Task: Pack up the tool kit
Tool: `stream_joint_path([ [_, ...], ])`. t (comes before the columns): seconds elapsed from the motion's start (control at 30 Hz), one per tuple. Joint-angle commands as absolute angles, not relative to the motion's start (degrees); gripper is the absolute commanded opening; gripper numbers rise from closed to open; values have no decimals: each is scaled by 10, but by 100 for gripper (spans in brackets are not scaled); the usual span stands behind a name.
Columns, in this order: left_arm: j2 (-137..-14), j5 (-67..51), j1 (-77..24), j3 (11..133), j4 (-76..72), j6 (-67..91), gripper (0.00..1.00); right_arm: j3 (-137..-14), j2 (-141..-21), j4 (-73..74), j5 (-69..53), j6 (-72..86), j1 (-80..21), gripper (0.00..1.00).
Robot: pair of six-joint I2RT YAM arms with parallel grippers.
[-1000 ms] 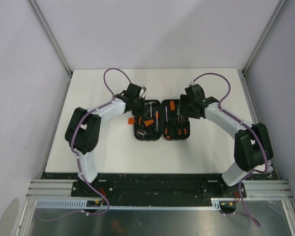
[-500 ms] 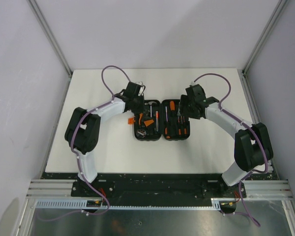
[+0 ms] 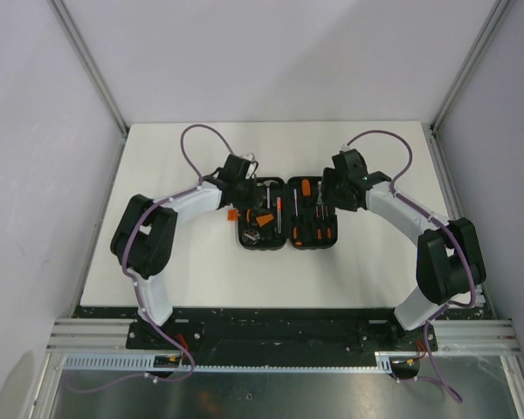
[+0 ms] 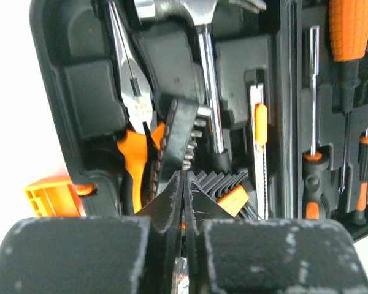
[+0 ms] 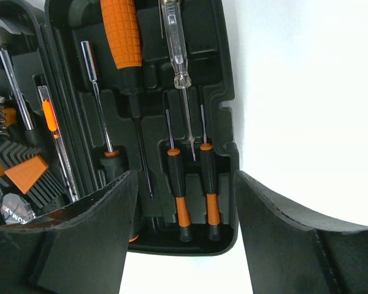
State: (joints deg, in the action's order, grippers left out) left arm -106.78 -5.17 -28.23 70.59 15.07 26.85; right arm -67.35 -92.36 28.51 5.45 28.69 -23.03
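Observation:
The tool kit point(image 3: 285, 215) lies open on the white table, a black case with tools in both halves. My left gripper point(image 4: 185, 177) is shut, its tips low over the left half, just before the hex keys point(image 4: 233, 187) and beside the orange-handled pliers point(image 4: 134, 153). A hammer point(image 4: 203, 67) and a cutter point(image 4: 260, 135) lie further in. My right gripper point(image 5: 187, 202) is open and holds nothing. Its fingers point(image 5: 92, 233) straddle the near end of the right half, over two small screwdrivers point(image 5: 179, 184). A big orange-handled screwdriver point(image 5: 119, 30) and a clear tester point(image 5: 175, 46) sit beyond.
The case's orange latch point(image 4: 52, 196) sticks out on its left side over the white table point(image 3: 175, 262). Bare table surrounds the case point(image 5: 306, 92). Grey walls and metal posts point(image 3: 87, 61) close in the table at the back and sides.
My left gripper has stayed shut and its wrist has shifted slightly over the left half. The right arm has hardly moved.

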Motion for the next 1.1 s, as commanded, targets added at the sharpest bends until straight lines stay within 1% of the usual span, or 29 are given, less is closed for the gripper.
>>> stream_joint_path([
  [0.0,-1026,-58,-301,682,159,254,5,-672,-929,285,55,286,-224,68],
  [0.23,-997,-26,-309,664,160,255,7,-672,-935,283,53,288,-221,68],
  [0.33,-990,3,-308,666,160,259,10,-672,-937,284,55,292,-218,68],
  [0.4,-988,20,-305,676,160,261,14,-672,-939,283,53,295,-214,68],
  [0.53,-977,34,-297,704,161,262,27,-672,-941,284,66,302,-201,72],
  [0.63,-963,49,-288,715,161,263,46,-671,-951,279,63,300,-185,76],
  [0.7,-952,59,-277,708,162,270,56,-666,-963,267,40,298,-170,76],
  [0.83,-933,69,-243,672,162,307,64,-637,-981,219,-14,309,-137,73],
  [0.9,-930,72,-224,651,163,330,64,-611,-978,180,-56,329,-118,71],
  [0.93,-930,70,-213,641,164,341,63,-596,-974,157,-80,343,-109,70],
  [1.0,-935,57,-195,628,165,355,59,-566,-964,115,-122,373,-87,68],
  [1.07,-946,46,-185,621,165,360,52,-539,-953,78,-155,400,-69,65],
])
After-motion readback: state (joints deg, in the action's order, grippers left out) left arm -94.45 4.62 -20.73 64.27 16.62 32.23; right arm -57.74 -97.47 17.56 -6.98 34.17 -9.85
